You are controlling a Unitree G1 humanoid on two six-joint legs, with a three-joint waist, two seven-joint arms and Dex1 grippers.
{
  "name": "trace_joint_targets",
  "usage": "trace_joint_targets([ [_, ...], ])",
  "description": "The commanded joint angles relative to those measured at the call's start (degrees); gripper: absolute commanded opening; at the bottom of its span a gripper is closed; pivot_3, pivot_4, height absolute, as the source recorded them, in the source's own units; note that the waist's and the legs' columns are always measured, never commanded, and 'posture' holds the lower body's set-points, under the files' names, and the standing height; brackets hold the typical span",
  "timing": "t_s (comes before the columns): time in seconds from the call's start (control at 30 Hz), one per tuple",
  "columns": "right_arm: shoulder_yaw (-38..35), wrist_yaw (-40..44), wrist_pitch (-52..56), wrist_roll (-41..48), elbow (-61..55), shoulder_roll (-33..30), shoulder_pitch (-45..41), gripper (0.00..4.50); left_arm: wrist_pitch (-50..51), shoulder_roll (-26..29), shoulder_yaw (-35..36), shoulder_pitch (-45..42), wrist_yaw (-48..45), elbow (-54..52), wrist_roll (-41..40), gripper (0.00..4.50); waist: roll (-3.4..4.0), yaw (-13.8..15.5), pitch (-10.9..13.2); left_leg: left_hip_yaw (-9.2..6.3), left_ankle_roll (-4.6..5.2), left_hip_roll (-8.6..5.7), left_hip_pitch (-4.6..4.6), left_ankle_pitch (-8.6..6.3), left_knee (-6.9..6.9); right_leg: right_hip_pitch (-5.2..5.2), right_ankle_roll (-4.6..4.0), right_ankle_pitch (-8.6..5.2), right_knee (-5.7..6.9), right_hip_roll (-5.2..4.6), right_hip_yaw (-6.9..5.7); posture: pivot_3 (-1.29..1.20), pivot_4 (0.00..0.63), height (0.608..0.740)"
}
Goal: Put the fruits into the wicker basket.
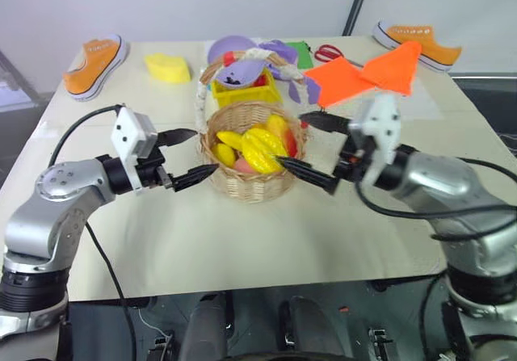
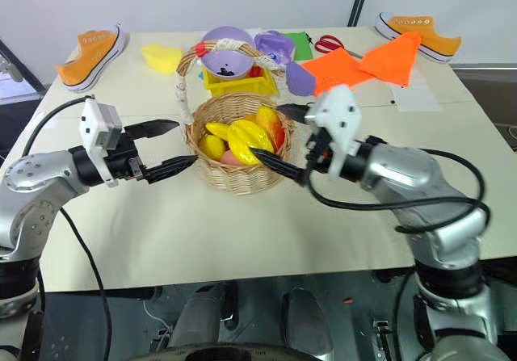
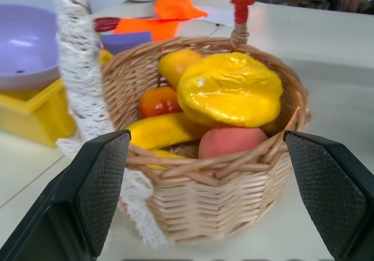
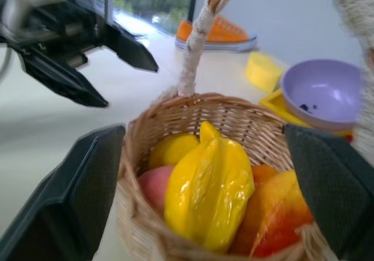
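The work surface is a cream-coloured flat table with a bare near half. At mid-table, the left gripper and the right gripper stand on opposite sides of the round tan woven wicker basket. Both sets of black fingers are spread wide apart and hold nothing; each gripper points level toward the basket from just beside its wall.

The basket stands upright near the table centre. The toy plastic fruits lie inside it: a lumpy yellow fruit on top, a yellow banana, a pink peach, a red-and-yellow mango, a small orange-red round fruit and a yellow lemon. The arched basket handle, wrapped in white and red cord, rises above them.

Just behind the basket sits a square yellow plastic bin holding a purple bowl. Farther back lie a pale yellow spongy block, orange cloth pieces, a green sheet and red-handled scissors. One orange canvas shoe rests at the far left edge, another orange canvas shoe at the far right corner. A plain white wall closes the room behind the table.
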Motion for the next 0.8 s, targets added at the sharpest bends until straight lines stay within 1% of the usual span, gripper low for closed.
trace_joint_targets([
  [0.03, -2.96, -2.09, 0.14, -0.11, -0.09, -0.93, 0.18, 4.47, -0.77, -0.77, -0.79, -1.55, -0.09, -1.64, -0.84, 4.50, 0.02, -0.24, -0.01, 0.00, 0.00, 0.03, 0.01, 0.00, -0.01, -0.02, -0.02, 0.01, 0.01, 0.03, 0.01, 0.00, 0.150, 0.729],
  [0.1, -0.94, -4.38, -1.71, -3.88, 3.42, 0.10, -1.21, 4.47, -0.87, -1.54, -1.71, -2.48, -0.32, -1.20, -0.70, 4.50, 0.02, -0.16, -0.01, 0.01, 0.00, 0.05, 0.01, 0.00, -0.02, -0.05, -0.04, 0.01, 0.03, 0.07, 0.03, 0.00, 0.150, 0.729],
  [0.2, 1.70, -7.70, -4.04, -7.39, 9.63, 4.08, -5.03, 4.47, -0.94, -2.46, -2.87, -3.55, -0.42, -0.89, -0.48, 4.50, 0.02, -0.10, -0.01, 0.05, 0.00, 0.04, -0.05, 0.01, 0.00, -0.12, -0.03, 0.02, 0.03, 0.08, 0.06, 0.00, 0.150, 0.729],
  [0.27, 4.35, -8.29, -6.60, -10.23, 14.97, 6.68, -7.80, 4.47, -0.83, -2.94, -3.36, -3.98, -0.25, -0.94, -0.40, 4.50, 0.02, 0.01, -0.01, 0.08, -0.01, 0.04, -0.06, 0.02, 0.00, -0.15, -0.03, 0.02, 0.04, 0.09, 0.07, 0.00, 0.150, 0.729],
  [0.37, 4.27, -9.83, -8.10, -11.57, 20.19, 9.62, -9.56, 3.65, -0.92, -3.20, -3.73, -3.96, -0.01, -1.32, -0.16, 4.50, 0.02, 0.12, 0.00, 0.09, -0.01, 0.03, -0.11, 0.02, 0.00, -0.19, -0.02, 0.02, 0.04, 0.11, 0.07, 0.00, 0.150, 0.729],
  [0.43, 3.18, -10.33, -8.24, -11.22, 20.87, 10.61, -9.45, 2.71, -0.87, -3.31, -3.65, -3.57, 0.25, -1.82, -0.24, 4.50, 0.02, 0.36, 0.00, 0.09, -0.01, 0.03, -0.14, 0.02, -0.01, -0.20, -0.01, 0.02, 0.04, 0.12, 0.06, 0.00, 0.150, 0.729],
  [0.47, 2.52, -10.33, -8.17, -10.69, 20.34, 10.81, -9.10, 2.11, -0.76, -3.35, -3.56, -3.23, 0.42, -2.18, -0.37, 4.50, 0.03, 0.38, 0.00, 0.09, -0.01, 0.01, -0.15, 0.02, 0.00, -0.21, -0.01, 0.02, 0.04, 0.10, 0.06, 0.00, 0.150, 0.729],
  [0.5, 1.99, -10.25, -7.98, -10.13, 19.86, 10.89, -8.90, 1.62, -0.76, -3.37, -3.57, -3.06, 0.50, -2.34, -0.39, 4.50, 0.03, 0.36, 0.00, 0.10, -0.01, 0.00, -0.17, 0.02, 0.00, -0.22, 0.00, 0.02, 0.04, 0.09, 0.06, 0.00, 0.150, 0.729],
  [0.53, 1.27, -10.34, -7.76, -9.73, 19.00, 10.72, -8.52, 1.18, -0.81, -3.43, -3.61, -2.86, 0.59, -2.50, -0.38, 4.50, 0.02, 0.34, 0.00, 0.10, -0.01, 0.00, -0.18, 0.02, 0.01, -0.21, 0.00, 0.02, 0.03, 0.08, 0.06, 0.00, 0.150, 0.729],
  [0.57, 0.87, -10.39, -7.65, -9.56, 18.45, 10.54, -8.28, 0.61, -0.87, -3.46, -3.66, -2.77, 0.64, -2.55, -0.34, 4.50, 0.02, 0.32, 0.00, 0.10, -0.01, 0.00, -0.17, 0.02, 0.01, -0.21, 0.01, 0.02, 0.03, 0.08, 0.06, 0.00, 0.150, 0.729],
  [0.6, -0.28, -10.28, -7.34, -9.06, 17.48, 9.93, -7.72, 0.14, -0.89, -3.50, -3.69, -2.75, 0.73, -2.53, -0.30, 4.50, 0.02, 0.32, 0.00, 0.10, -0.01, 0.00, -0.16, 0.02, 0.00, -0.21, 0.01, 0.02, 0.04, 0.08, 0.06, 0.00, 0.150, 0.729],
  [0.67, -2.96, -9.93, -7.28, -8.28, 16.11, 8.52, -6.71, 0.14, -0.94, -3.59, -3.72, -2.86, 0.83, -2.34, -0.23, 4.50, 0.03, 0.32, 0.00, 0.09, -0.01, 0.02, -0.16, 0.02, 0.00, -0.21, 0.01, 0.02, 0.04, 0.10, 0.06, 0.00, 0.150, 0.729],
  [0.8, -13.00, -10.52, -8.37, -8.29, 15.84, 2.48, -3.11, 0.14, -1.36, -3.96, -4.29, -3.53, 0.64, -1.45, 0.10, 4.50, 0.04, 0.56, 0.01, 0.09, -0.01, -0.01, -0.19, 0.02, 0.00, -0.21, 0.01, 0.02, 0.01, 0.05, 0.05, 0.00, 0.150, 0.729],
])
